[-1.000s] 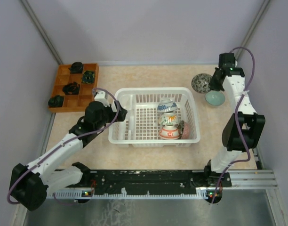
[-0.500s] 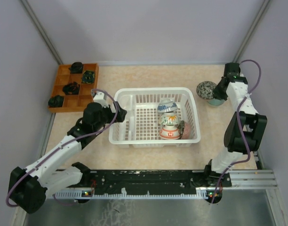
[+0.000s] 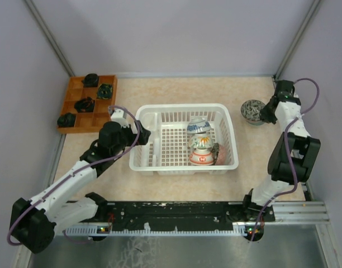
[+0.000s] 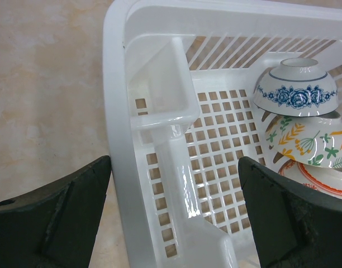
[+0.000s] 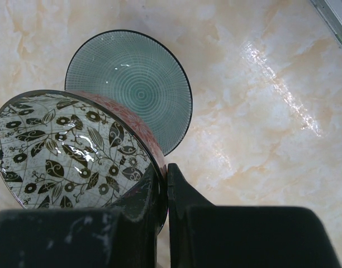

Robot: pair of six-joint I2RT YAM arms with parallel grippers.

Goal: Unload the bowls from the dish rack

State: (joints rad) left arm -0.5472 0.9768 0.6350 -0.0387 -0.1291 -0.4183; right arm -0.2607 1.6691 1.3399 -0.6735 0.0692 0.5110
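The left gripper (image 4: 174,187) has stayed put, jaws wide open astride the left rim of the dish rack (image 3: 160,163), where at least 3 bowls (image 3: 200,144) still wait. Farther off, the right gripper (image 5: 162,187), pinched shut on the leaf-patterned bowl (image 5: 70,148), has swung it over the teal bowl (image 5: 138,84); nesting them looks next.

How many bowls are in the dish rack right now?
4, all at the right end of the dish rack: a blue-and-white bowl farthest back, a floral green-and-orange bowl, an orange-ringed bowl nearest, and a pinkish bowl to its right. More could be hidden behind them.
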